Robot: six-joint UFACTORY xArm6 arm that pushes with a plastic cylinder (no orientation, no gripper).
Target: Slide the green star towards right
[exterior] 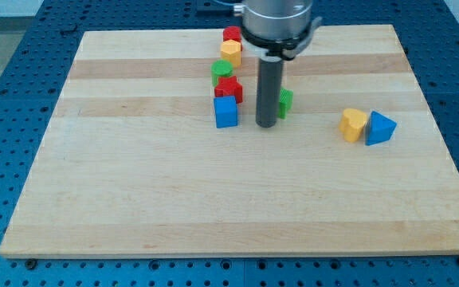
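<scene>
The green star (284, 102) lies near the board's middle top, mostly hidden behind my rod; only its right part shows. My tip (265, 124) rests on the board right at the star's left side, between the star and the blue cube (225, 112). Whether the tip touches the star I cannot tell.
A column of blocks stands left of the rod: a red block (231, 34), a yellow block (230, 53), a green round block (222, 72), a red star (229, 89) and the blue cube. A yellow heart-like block (354, 124) and a blue triangular block (379, 127) lie at the right. The wooden board (134, 199) sits on a blue perforated table.
</scene>
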